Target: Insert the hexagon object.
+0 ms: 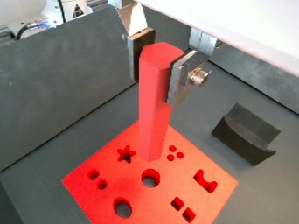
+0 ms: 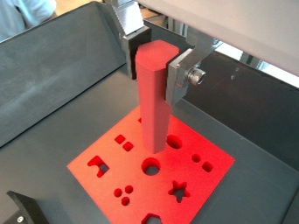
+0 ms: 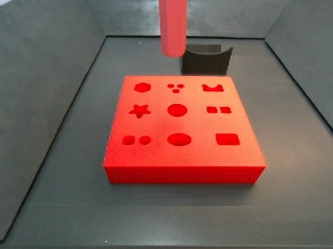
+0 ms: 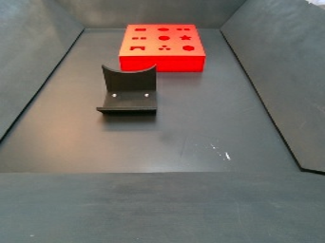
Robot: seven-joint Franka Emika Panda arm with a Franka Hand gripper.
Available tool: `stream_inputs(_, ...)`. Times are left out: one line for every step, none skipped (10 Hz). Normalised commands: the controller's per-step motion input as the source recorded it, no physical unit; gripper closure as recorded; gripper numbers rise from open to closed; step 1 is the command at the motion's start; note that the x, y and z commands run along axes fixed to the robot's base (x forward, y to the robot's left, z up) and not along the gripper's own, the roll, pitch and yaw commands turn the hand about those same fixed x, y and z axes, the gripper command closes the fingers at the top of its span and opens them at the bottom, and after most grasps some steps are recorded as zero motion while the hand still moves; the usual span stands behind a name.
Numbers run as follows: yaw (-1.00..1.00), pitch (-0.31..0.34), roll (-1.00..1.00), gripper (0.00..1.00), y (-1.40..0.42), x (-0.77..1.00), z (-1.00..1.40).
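My gripper [image 1: 160, 66] is shut on the hexagon object [image 1: 152, 105], a long light-red rod with a six-sided end, and holds it upright by its upper part. Both wrist views show this; in the second the gripper [image 2: 158, 63] grips the rod [image 2: 152, 105] the same way. The rod's lower end hangs over the flat red block [image 1: 128, 179] with its shaped holes, which also shows in a wrist view [image 2: 216, 175]. In a side view the rod [image 3: 173, 27] hangs above the block's [image 3: 182, 173] far edge, with the gripper out of frame. The block shows without the rod in a side view [image 4: 162, 65].
A small black curved stand [image 3: 205, 58] sits on the floor behind the block; it also shows in a side view [image 4: 128, 90] and in a wrist view [image 1: 246, 131]. Dark grey walls [image 3: 58, 97] slope up around the floor.
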Motion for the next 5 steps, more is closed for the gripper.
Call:
stream_inputs(0.0, -0.031, 0.0, 1.0, 0.07, 0.06, -0.03)
stream_inputs(0.05, -0.103, -0.04, 1.0, 0.55, 0.0, -0.12)
stream_inputs(0.1, -0.08, 0.0, 1.0, 0.57, 0.0, -0.23)
stream_inputs(0.1, -0.097, 0.03, 1.0, 0.52, -0.09, -0.36)
stream_inputs(0.11, -0.091, 0.02, 1.0, 0.53, -0.13, -0.43)
